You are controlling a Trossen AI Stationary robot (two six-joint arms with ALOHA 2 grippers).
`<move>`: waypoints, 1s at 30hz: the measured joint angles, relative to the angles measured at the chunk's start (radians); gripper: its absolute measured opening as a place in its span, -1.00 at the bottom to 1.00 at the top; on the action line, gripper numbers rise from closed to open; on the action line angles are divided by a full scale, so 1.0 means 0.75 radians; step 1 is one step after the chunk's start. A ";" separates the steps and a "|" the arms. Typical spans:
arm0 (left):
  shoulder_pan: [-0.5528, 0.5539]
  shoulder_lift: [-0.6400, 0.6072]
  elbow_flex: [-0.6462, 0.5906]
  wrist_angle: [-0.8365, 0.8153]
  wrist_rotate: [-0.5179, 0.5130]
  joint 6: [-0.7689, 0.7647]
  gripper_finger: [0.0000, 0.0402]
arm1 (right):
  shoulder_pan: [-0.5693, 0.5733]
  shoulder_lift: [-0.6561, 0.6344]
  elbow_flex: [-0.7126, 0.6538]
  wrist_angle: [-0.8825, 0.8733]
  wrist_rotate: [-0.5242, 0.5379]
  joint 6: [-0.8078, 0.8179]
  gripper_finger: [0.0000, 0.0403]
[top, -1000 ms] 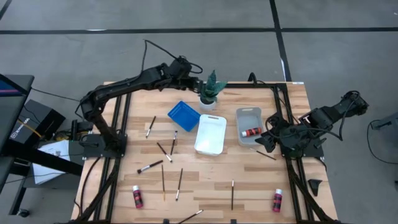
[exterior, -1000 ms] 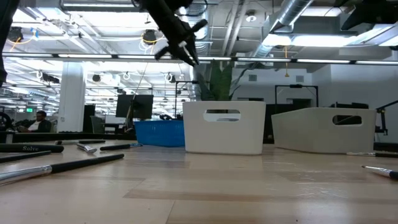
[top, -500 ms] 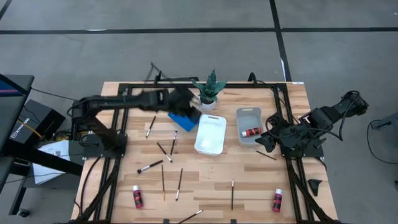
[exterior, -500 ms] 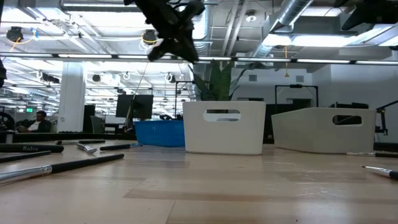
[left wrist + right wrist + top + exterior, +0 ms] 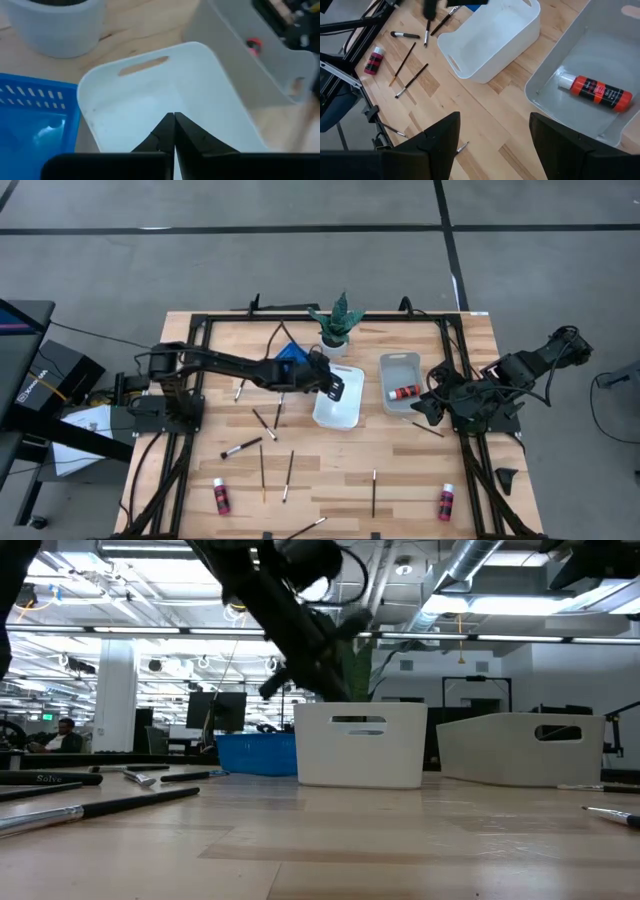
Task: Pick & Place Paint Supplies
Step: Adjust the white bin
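High view: your left pincer (image 5: 335,388) hovers closed and empty over the white tray (image 5: 345,412). Brushes (image 5: 264,423) lie behind it, toward the left arm's base; the right pincer (image 5: 428,406) waits open.

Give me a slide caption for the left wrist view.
Left tool, shut and empty, poised over the white tray beside the blue tray.

The table (image 5: 400,460) is pale, matt planked wood. The white tray (image 5: 150,105) and blue tray (image 5: 35,120) look like smooth plastic, perhaps slightly glossy.
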 joint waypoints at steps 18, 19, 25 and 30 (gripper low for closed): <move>0.125 0.061 0.000 -0.012 -0.172 -0.226 -1.00 | -0.001 0.000 0.000 0.001 -0.026 -0.020 0.17; 0.132 0.061 0.000 -0.013 -0.173 -0.237 -1.00 | -0.001 0.000 0.000 0.001 -0.026 -0.020 0.17; 0.149 0.061 0.000 -0.045 -0.205 -0.316 -1.00 | 0.000 0.000 0.000 0.001 -0.026 0.000 0.17; 0.149 0.061 0.000 -0.079 -0.230 -0.358 -1.00 | 0.000 0.000 0.000 0.002 -0.026 0.005 0.17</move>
